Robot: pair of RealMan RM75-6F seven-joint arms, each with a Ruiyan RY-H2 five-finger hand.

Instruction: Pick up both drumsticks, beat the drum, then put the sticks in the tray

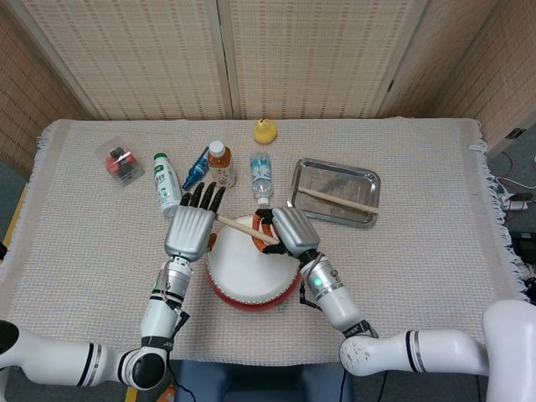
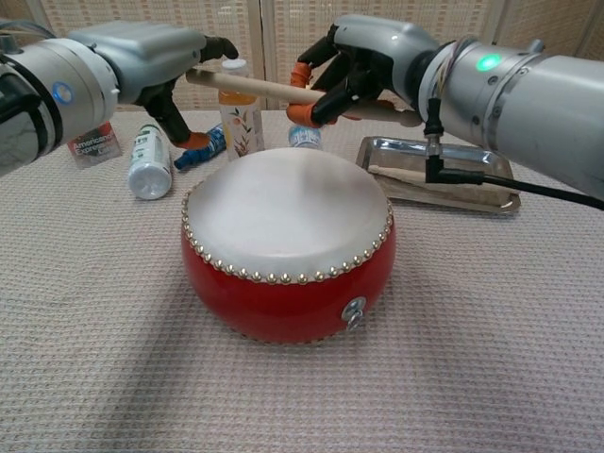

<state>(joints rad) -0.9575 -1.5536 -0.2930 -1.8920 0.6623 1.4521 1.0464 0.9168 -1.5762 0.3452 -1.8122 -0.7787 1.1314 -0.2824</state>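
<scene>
Head view shows us one drumstick (image 1: 337,199) already lying in the steel tray (image 1: 362,177), so half of the putting-away looks done. The second drumstick (image 2: 253,86) hangs over the red drum (image 2: 288,247), gripped in our right hand (image 2: 354,68), whose fingers curl around its near end. Its far end sits at our left hand (image 2: 156,55); we cannot tell whether those fingers pinch it or only touch it. We judge the beating finished and one step left: carrying this stick right, across the counter (image 1: 435,260), into the tray.
</scene>
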